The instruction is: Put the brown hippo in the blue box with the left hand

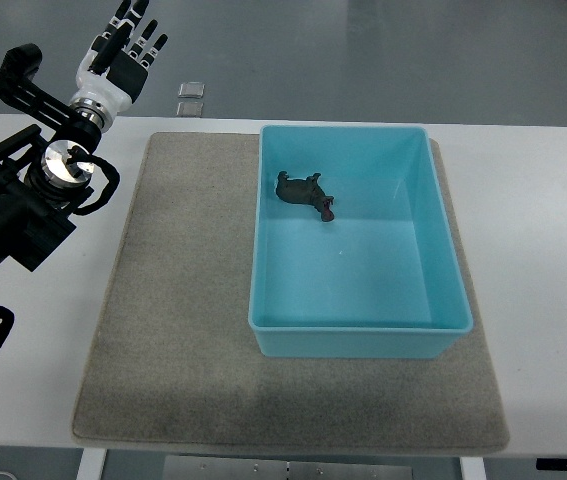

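Surface (543,250): white, carrying everything; I see its far edge behind the box and bare stretches at left and right.
Mat (178,300): grey felt-like pad lying on the surface, under the box and reaching well left of it.
Blue box (363,335): open-topped, sitting on the right half of the mat, upright and square to it.
Left arm (23,200): comes in from the left edge, black links and a silver joint, over the far-left corner of the surface.
Left hand (123,55): raised beyond the far-left corner, fingers spread and released, grasping nothing, well apart from the box.
Brown hippo (306,193): lying on the box floor in the far-left part, near the left wall.
Step in hand: I judge the placing done; what remains is pulling clear. I would keep the hand high and left, away from the box rim, so nothing gets nudged.
Right hand: out of the camera's sight.
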Available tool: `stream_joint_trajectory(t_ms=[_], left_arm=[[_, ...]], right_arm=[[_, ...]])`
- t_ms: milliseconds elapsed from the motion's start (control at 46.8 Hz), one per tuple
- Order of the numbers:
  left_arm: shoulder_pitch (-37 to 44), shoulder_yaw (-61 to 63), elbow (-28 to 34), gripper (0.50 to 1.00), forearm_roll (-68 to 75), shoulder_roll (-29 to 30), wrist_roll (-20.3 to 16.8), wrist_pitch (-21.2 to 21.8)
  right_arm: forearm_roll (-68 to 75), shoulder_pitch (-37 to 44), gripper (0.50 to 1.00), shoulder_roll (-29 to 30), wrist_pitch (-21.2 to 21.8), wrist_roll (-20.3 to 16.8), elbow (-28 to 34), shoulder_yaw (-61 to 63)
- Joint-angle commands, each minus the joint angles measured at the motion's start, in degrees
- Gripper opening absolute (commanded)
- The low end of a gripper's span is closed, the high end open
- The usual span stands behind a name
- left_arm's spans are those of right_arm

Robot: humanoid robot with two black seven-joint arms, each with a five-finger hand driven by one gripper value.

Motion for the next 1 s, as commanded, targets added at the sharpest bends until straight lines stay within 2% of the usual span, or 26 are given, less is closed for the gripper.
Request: stream_joint_trajectory(t_ms=[0, 684, 748, 855, 983], left_arm=[[0.0, -0.2, 0.0, 0.992, 0.3, 0.0, 0.0, 0.1], [1.7, -0.3, 0.1, 0.992, 0.5, -0.1, -0.1, 0.1], [1.4, -0.3, 0.1, 0.992, 0.5, -0.1, 0.0, 0.1], [1.6, -0.3, 0.1, 0.992, 0.5, 0.0, 0.0, 0.2], [1.6, -0.3, 0.1, 0.994, 0.4, 0.2, 0.0, 0.2]], right_arm=[[0.0, 0.0, 0.936, 0.0, 0.0, 0.0, 0.0, 0.0], [-0.2, 0.0, 0.936, 0.0, -0.2, 0.0, 0.0, 0.0], [-0.4, 0.0, 0.936, 0.0, 0.9, 0.0, 1.5, 0.1], [-0.7, 0.0, 0.936, 0.0, 2.1, 0.0, 7.4, -0.1], [-0.7, 0.0, 0.936, 0.0, 2.4, 0.0, 7.7, -0.2]])
